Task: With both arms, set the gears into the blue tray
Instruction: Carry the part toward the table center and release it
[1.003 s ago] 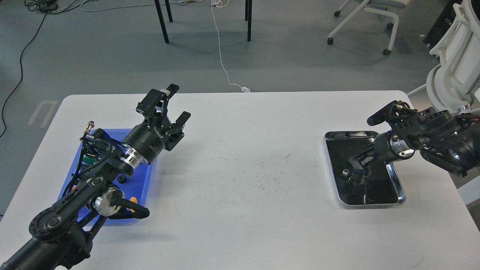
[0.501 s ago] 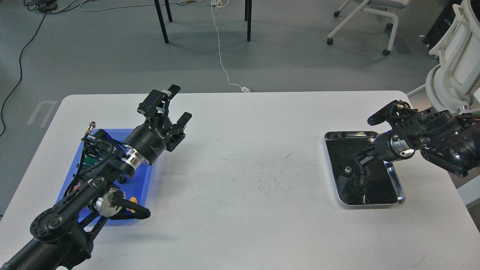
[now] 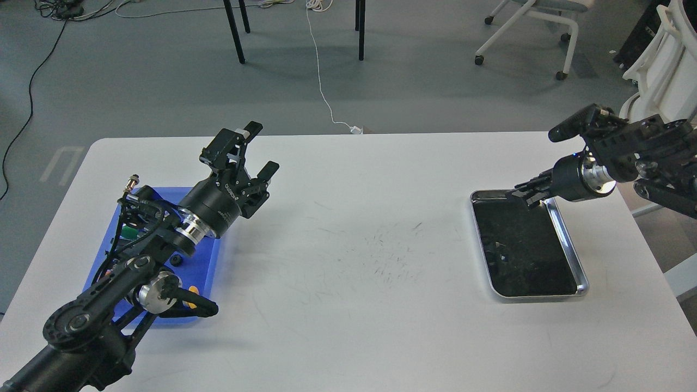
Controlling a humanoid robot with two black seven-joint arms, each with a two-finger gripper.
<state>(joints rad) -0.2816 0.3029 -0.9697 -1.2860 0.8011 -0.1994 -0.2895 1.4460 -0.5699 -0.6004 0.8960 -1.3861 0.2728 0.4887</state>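
The blue tray (image 3: 209, 261) lies at the table's left edge, mostly covered by my left arm. A small dark ring (image 3: 175, 260) that looks like a gear rests on it beside the wrist. My left gripper (image 3: 250, 156) is open and empty, held above the table just beyond the tray's far right corner. My right gripper (image 3: 526, 195) hangs over the far edge of the silver tray (image 3: 578, 269). Its dark fingers lie close together, and whether they hold a gear cannot be made out. Small dark bits (image 3: 498, 253) sit on the silver tray's black lining.
A green-capped button (image 3: 129, 233) and an orange one (image 3: 190, 294) lie in the blue tray under my left arm. The table's middle (image 3: 381, 256) shows only scuff marks. A white chair base (image 3: 653, 109) stands close to the table's right far corner.
My right gripper has risen out of the silver tray and moved back and to the right. The left arm has barely moved.
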